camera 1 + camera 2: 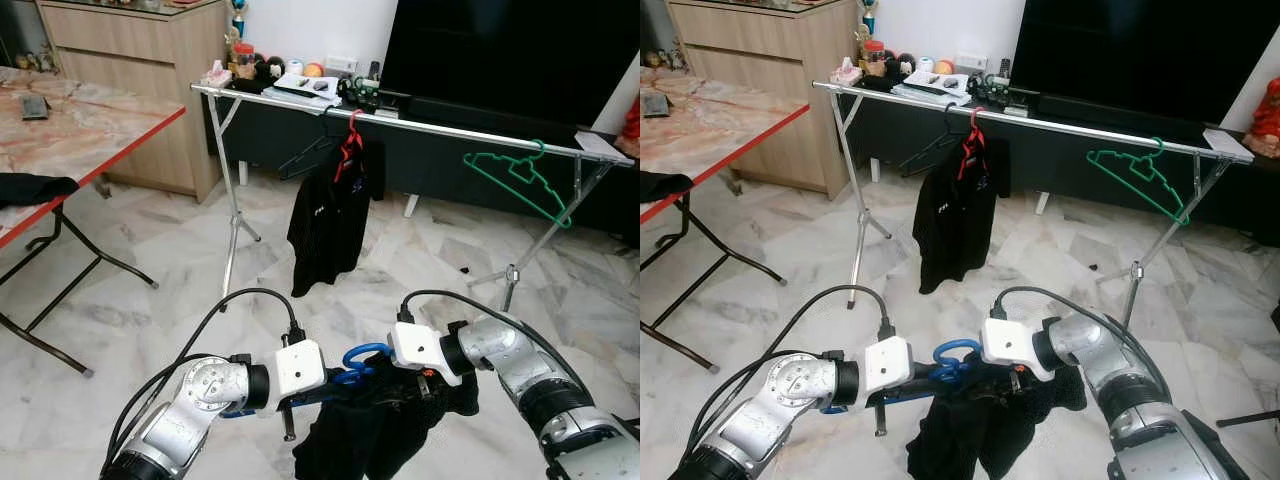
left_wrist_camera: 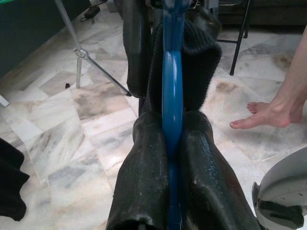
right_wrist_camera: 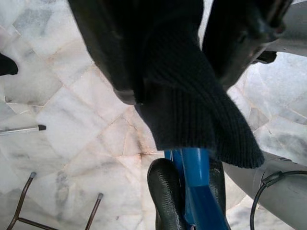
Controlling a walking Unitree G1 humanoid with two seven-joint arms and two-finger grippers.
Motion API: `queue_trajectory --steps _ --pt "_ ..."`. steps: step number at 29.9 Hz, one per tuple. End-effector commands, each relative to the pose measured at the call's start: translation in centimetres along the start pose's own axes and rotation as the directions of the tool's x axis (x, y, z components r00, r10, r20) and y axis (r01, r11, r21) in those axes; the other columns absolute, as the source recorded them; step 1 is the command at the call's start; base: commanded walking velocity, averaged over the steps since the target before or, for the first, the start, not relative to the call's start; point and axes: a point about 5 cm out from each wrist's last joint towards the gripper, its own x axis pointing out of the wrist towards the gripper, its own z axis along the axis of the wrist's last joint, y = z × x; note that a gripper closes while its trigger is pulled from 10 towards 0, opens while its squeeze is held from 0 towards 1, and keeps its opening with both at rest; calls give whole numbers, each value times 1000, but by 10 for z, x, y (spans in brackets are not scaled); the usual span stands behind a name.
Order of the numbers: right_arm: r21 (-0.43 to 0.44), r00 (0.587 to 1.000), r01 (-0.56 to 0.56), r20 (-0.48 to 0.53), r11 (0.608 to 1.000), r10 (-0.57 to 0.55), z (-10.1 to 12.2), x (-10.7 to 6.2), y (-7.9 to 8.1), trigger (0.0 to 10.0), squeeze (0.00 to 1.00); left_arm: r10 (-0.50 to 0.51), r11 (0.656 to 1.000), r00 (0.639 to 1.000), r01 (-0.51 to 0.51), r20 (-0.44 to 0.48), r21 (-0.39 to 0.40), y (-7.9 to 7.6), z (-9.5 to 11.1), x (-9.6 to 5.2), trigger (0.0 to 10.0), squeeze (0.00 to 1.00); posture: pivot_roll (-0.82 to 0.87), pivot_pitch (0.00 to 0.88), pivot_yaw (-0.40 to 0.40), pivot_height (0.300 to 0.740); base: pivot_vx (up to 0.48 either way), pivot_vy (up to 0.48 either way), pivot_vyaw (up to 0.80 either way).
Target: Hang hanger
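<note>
Standing well short of the long silver clothes rail on folding legs (image 1: 470,128), I judge the hanging itself not yet begun; the rail runs across the room ahead of me, in front of the dark cabinet, and a stretch of white marble floor (image 1: 180,250) lies between us; on my left is the red-edged marble-topped folding table (image 1: 90,125). On that rail a black garment on a red hanger (image 1: 335,215) already hangs near the middle, and an empty green plastic hanger (image 1: 520,178) sits toward the right end; between those two the bar looks bare, and I judge that gap the likeliest place for mine.

What is done, as far as I can see, is the loading and the pick-up: the black knitted garment (image 1: 370,430) is draped on my blue plastic hanger (image 1: 365,357), which I hold low in front of me, its hook curling up between my two wrists. My left gripper (image 2: 170,158) is clamped on the blue bar, one black finger on each side of it; my right gripper (image 3: 184,62) is closed on the knit fabric with the hanger beneath it, and the blue bar runs on below toward my other gripper's fingertips. A person's bare foot (image 2: 261,114) stands on the floor near my right side.

What is left, by my reckoning: walk up to the rail, lift the hanger to bar height, set the hook over the bar, and let go.
</note>
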Motion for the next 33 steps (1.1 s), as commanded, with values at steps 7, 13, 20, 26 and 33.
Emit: queue_trajectory --steps 7,13,20,26,33 --pt "26 999 -30 -15 999 30 -6 1 5 0 0 9 993 996 -19 92 114 10 28 3 10000 0 98 19 -123 740 0 0 0" --pt "26 1000 -29 -5 999 30 -5 3 5 0 0 0 992 995 -12 99 126 11 32 4 10000 0 99 28 -122 740 0 0 0" --pt "30 1000 -24 9 999 24 -4 4 5 0 0 2 992 994 -16 110 129 14 35 6 10000 0 97 30 -120 740 0 0 0" --pt "35 999 -30 13 999 30 -4 4 6 0 0 -9 992 996 -3 94 128 11 32 7 10000 0 95 35 -118 740 0 0 0" --pt "45 999 -34 8 998 33 -6 5 7 0 0 -10 992 996 -1 87 128 11 32 7 10000 0 96 37 -117 740 0 0 0"
